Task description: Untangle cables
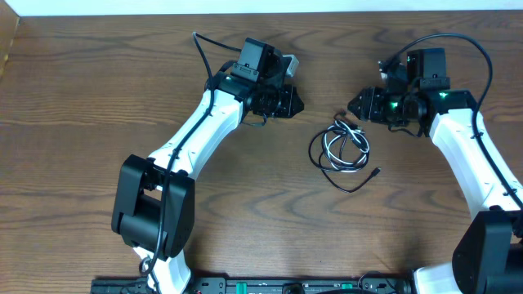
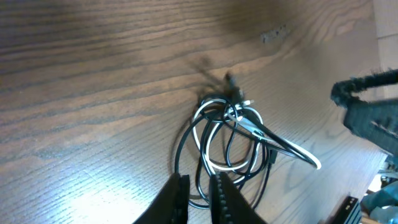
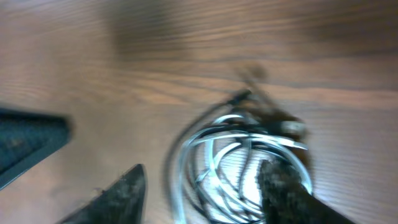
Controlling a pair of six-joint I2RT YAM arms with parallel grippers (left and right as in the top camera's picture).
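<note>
We are treating the cables [image 1: 341,149], coiled loosely just right of the worktop's [image 1: 82,98] middle, as light, limp and springy, best taken at an outer loop, with the left gripper [image 2: 196,186] nearly closed, empty, and the right gripper [image 3: 199,193] parted wide, empty.

The cables [image 1: 341,149] lie coiled on the table [image 1: 82,98] between both tools.

Robot lab — wooden table [image 1: 82,98], two arms.
</note>
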